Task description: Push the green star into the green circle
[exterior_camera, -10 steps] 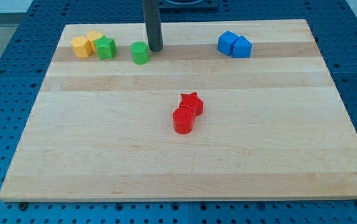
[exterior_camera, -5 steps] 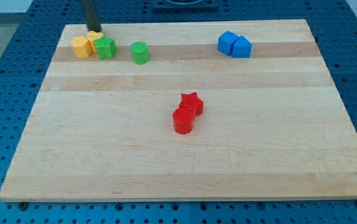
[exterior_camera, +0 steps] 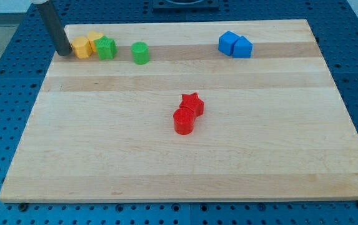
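The green star (exterior_camera: 107,47) sits near the view's top left, touching two yellow blocks on its left. The green circle (exterior_camera: 140,53) stands a short gap to the star's right. My tip (exterior_camera: 62,52) rests on the board's left edge, just left of the orange-yellow block (exterior_camera: 80,47), with the yellow blocks between it and the green star.
A second yellow block (exterior_camera: 95,40) sits behind the orange-yellow one. Two blue blocks (exterior_camera: 235,44) touch each other at the view's top right. A red star (exterior_camera: 192,103) and a red circle (exterior_camera: 183,121) touch near the board's middle.
My tip has moved from right of the green circle, across the top of the board, to the left of the yellow blocks. No block has moved.
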Action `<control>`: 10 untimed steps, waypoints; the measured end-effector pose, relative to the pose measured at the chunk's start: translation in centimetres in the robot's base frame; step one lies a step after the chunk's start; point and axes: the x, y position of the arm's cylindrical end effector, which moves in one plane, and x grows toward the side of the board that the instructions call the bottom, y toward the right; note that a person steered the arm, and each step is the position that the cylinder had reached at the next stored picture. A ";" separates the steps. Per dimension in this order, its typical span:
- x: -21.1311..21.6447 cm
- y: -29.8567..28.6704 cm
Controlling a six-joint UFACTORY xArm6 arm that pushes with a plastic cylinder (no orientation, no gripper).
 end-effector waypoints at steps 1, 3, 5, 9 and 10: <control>0.0 0.1; -1.6 3.2; -2.2 4.8; -1.0 7.2; -1.0 8.5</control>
